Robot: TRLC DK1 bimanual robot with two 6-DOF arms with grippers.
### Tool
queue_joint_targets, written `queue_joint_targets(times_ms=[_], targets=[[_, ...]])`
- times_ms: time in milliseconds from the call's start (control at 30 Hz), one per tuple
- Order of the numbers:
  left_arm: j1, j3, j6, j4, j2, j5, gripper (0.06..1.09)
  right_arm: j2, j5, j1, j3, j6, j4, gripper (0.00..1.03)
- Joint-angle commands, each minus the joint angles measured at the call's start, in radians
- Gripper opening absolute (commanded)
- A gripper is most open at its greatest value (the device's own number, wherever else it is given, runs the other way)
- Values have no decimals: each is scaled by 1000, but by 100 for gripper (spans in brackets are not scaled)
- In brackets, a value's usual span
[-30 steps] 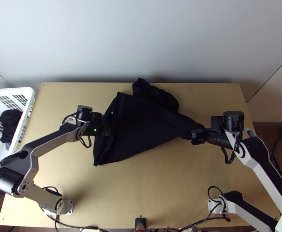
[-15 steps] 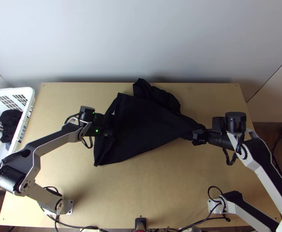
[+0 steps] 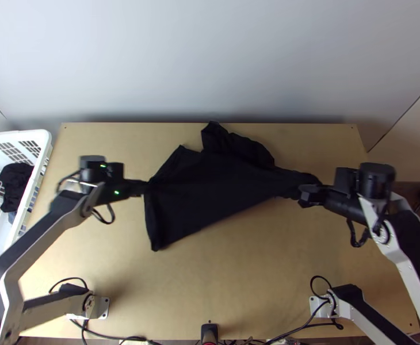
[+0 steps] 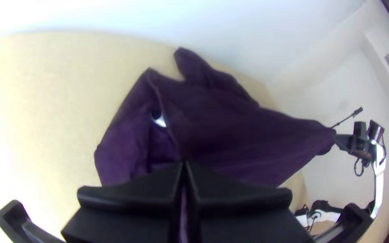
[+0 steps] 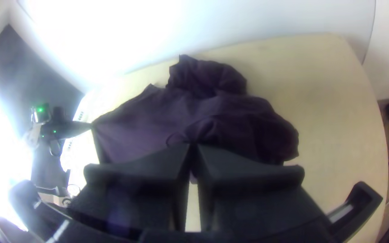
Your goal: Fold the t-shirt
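Top-view clock, 12 toward the white wall. Left tool (image 3: pixel 146 187) was closed, pinching one edge of the t-shirt (image 3: pixel 210 184); right tool (image 3: pixel 305 195) was closed on the opposite end, cloth gathered at its tips. Shirt lay at 3 o'clock from the left tool, 9 o'clock from the right one. Key relation: long axis ran near enough 9-to-3, tool to tool, so both arms were on the cloth and neither needed to reach.

Outward from the left grip: creases fanned toward 3, one corner (image 3: pixel 158 244) pointed to 6, a blunt peak (image 3: pixel 181 150) sat at 1 to 2. Lower edge ran fairly straight from 8 to 2. The bunched part (image 3: pixel 239 146) was at 10 o'clock from the right tool, and nearer to it than to the left.

Material: soft matte black fabric, smooth across the middle panel, crumpled in the bunch. Small pale patch (image 4: pixel 159 119) by a curved seam. Counter (image 3: pixel 227 276) was smooth pale wood. White plastic basket (image 3: pixel 14 137), slotted walls, at 9 o'clock beyond the left tool.

Read: spreading stage, no clean fold. Next move probably needed even tension along 9-to-3; uneven pull would likely skew the panel, with the bunch left rumpled.
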Motion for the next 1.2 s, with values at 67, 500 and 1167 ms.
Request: queue_joint_targets(times_ms=[67, 500, 1167], targets=[[60, 213, -200, -178, -225, -19, 10, -99, 27, -46, 127, 26, -19, 4], [59, 509, -430, -164, -237, -202, 9, 91, 104, -32, 476, 132, 202, 4], [79, 712, -403, 0, -260, -355, 10, 210, 208, 13, 836, 138, 329, 3]])
